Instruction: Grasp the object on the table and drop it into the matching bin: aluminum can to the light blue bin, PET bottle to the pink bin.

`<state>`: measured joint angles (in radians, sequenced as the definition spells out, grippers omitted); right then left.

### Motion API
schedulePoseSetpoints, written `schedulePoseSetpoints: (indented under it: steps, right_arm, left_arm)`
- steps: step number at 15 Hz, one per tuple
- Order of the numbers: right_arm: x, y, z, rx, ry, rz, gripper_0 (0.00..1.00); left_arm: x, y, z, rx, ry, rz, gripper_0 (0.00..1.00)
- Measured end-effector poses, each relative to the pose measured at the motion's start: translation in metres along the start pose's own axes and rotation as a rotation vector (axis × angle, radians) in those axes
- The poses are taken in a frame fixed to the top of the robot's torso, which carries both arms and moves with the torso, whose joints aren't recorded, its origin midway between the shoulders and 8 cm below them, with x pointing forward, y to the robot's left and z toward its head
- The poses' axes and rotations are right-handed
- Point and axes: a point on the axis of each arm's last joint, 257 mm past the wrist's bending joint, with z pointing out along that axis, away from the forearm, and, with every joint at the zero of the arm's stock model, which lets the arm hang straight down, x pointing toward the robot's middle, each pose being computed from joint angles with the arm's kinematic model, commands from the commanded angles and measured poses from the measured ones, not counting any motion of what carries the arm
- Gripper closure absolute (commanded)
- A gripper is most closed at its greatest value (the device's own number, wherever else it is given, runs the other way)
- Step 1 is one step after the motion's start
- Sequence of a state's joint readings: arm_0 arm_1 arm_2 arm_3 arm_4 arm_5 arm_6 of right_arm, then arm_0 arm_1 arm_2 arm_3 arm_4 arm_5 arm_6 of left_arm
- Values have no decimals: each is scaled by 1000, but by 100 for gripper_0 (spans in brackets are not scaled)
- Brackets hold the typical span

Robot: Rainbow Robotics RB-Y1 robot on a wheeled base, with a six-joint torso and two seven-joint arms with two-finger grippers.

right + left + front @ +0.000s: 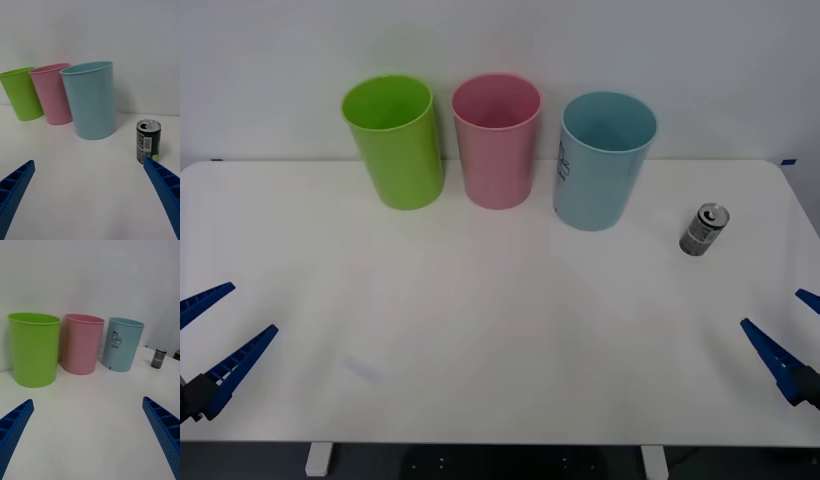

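Observation:
The aluminum can, small and dark with a silver top, stands upright on the white table at the right, just right of the light blue bin. The pink bin stands left of the blue one. My right gripper hovers open near the table's front right edge, well short of the can. From the right wrist, the can sits just beyond one finger of the open right gripper, beside the light blue bin. My left gripper is open at the front left, holding nothing.
A lime green bin stands leftmost in the row of three at the table's back. From the left wrist, the light blue bin shows a label reading CAN, with the can beyond it. A white wall rises behind.

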<state>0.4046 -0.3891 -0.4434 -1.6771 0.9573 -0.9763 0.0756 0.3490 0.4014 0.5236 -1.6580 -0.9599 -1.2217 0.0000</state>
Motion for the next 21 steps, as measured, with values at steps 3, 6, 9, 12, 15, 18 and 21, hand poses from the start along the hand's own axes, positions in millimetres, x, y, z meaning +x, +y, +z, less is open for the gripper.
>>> schedulePoseSetpoints:
  steps: [3, 6, 9, 12, 15, 18, 21]
  right_arm:
    - [12, -10, 1, 74, 15, -68, 0]
    - [24, -18, 3, 142, 28, -103, 0]
    - [39, -23, 7, 187, 29, -62, 0]
    - [53, -33, 16, 204, 30, -42, 0]
    - [62, -43, 28, 238, 31, -36, 0]
    - [70, -54, 45, 273, 34, -36, 0]
    - [75, -64, 61, 309, 39, -43, 0]
  left_arm:
    - [0, 0, 0, 0, 0, 0, 0]
    - [0, 0, 0, 0, 0, 0, 0]
    - [0, 0, 0, 0, 0, 0, 0]
    - [0, 0, 0, 0, 0, 0, 0]
    - [0, 0, 0, 0, 0, 0, 0]
    - [0, 0, 0, 0, 0, 0, 0]
    - [0, 0, 0, 0, 0, 0, 0]
